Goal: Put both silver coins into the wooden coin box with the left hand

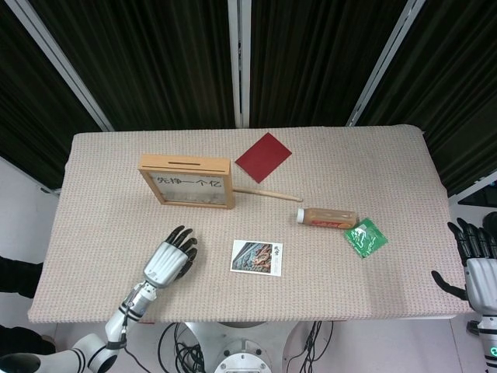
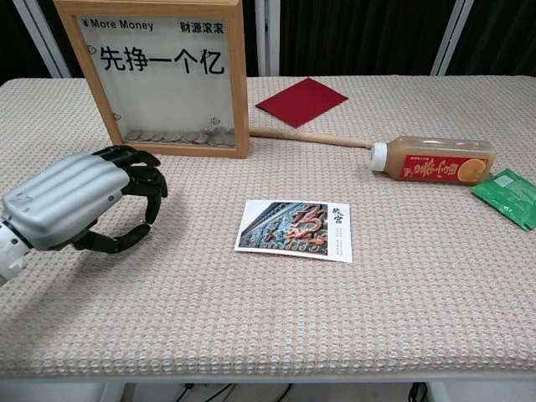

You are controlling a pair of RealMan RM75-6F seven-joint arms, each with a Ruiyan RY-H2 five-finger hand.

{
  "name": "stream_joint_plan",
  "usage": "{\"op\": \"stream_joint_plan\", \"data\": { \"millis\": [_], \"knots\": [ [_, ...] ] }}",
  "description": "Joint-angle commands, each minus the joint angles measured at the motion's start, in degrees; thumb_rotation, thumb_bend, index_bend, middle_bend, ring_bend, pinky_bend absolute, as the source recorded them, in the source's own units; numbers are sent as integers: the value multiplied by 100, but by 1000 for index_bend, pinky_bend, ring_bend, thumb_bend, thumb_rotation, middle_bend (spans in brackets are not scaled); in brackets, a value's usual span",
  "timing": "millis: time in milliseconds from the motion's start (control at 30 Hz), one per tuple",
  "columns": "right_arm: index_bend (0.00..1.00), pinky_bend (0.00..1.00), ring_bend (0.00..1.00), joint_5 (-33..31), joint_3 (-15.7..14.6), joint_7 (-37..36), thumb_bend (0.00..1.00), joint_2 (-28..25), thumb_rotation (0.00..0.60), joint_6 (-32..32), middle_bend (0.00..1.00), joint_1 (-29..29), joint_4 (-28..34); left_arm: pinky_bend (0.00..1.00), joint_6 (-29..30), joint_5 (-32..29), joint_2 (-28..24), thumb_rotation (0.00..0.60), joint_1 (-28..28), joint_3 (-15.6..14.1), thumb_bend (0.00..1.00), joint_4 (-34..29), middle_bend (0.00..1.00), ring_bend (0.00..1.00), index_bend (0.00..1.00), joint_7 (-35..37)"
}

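left hand (image 2: 79, 209) holding a coin, near coin box (image 2: 163, 75)

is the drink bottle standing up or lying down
Lying down: the bottle rests on its side on the table, cap pointing toward the coin box.

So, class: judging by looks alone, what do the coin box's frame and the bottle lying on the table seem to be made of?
Coin box: frame looks like pale unpainted wood with a matt finish; its front pane looks like clear glass or acrylic, since coins show behind it. Bottle: probably clear plastic, glossy, the brown drink showing through, with a white cap.
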State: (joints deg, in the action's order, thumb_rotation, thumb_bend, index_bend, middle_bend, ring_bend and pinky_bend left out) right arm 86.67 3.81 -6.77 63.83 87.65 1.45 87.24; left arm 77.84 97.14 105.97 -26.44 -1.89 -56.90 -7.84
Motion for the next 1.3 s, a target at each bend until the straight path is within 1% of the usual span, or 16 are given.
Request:
{"op": "stream_joint_plan", "data": {
  "millis": [33,133,233,400,433,467,567,633,733,867,933,1033,1100,1133,1200,1300],
  "knots": [
    [0,0,0,3,3,0,148,-1,600,8,0,-1,3,166,13,-80,-147,600,16,56,460,-294,325,139,605,58],
    [0,0,0,10,9,-5,148,-14,600,34,0,-7,13,166,105,-178,-480,600,61,159,458,-802,326,140,605,46],
    [0,0,0,11,21,-12,148,-34,600,60,0,-13,27,166,243,-350,-1030,600,158,318,460,-1555,327,140,607,-2],
    [0,0,0,5,51,-13,148,-39,600,63,0,8,52,166,415,-706,-2197,600,292,692,461,-3069,335,140,622,-206],
    [0,0,0,8,54,-10,148,-37,600,63,0,13,57,167,405,-766,-2321,600,295,746,461,-3230,337,140,626,-230],
    [0,0,0,19,59,-4,148,-33,600,66,0,21,68,167,360,-911,-2562,600,292,863,461,-3545,338,140,628,-269],
    [0,0,0,55,58,12,148,-27,600,79,0,34,106,166,195,-1297,-3099,600,224,1197,461,-4205,338,140,630,-316],
    [0,0,0,78,51,32,148,-27,600,88,0,35,124,167,65,-1562,-3352,600,145,1422,460,-4478,335,140,631,-359],
    [0,0,0,94,48,60,148,-35,600,110,0,31,152,167,-219,-1998,-3645,600,-104,1835,461,-4733,332,140,632,-499],
    [0,0,0,86,54,48,148,-43,600,135,0,19,161,167,-668,-2627,-3831,600,-504,2300,463,-4879,331,140,634,-622],
    [0,0,0,86,50,44,148,-49,600,139,0,14,161,167,-927,-2947,-3887,600,-714,2469,462,-4902,332,140,635,-696],
    [0,0,0,71,54,28,147,-66,600,144,0,6,159,167,-1444,-3711,-3965,600,-1089,2743,460,-4987,332,140,635,-728],
    [0,0,0,54,59,14,148,-75,600,141,0,4,155,167,-1672,-4271,-3991,600,-1282,2875,460,-5050,334,140,635,-781],
    [0,0,0,43,64,0,148,-78,600,138,0,4,150,167,-1787,-4658,-3995,600,-1410,2961,460,-5098,336,140,635,-807],
    [0,0,0,20,69,-23,148,-80,600,114,0,10,135,167,-1893,-5180,-3977,600,-1642,3059,461,-5086,337,139,635,-918],
    [0,0,0,-6,75,-47,148,-71,600,76,0,24,105,167,-1889,-5474,-3862,600,-1918,3042,461,-4916,338,140,636,-1151]
  ]
}}
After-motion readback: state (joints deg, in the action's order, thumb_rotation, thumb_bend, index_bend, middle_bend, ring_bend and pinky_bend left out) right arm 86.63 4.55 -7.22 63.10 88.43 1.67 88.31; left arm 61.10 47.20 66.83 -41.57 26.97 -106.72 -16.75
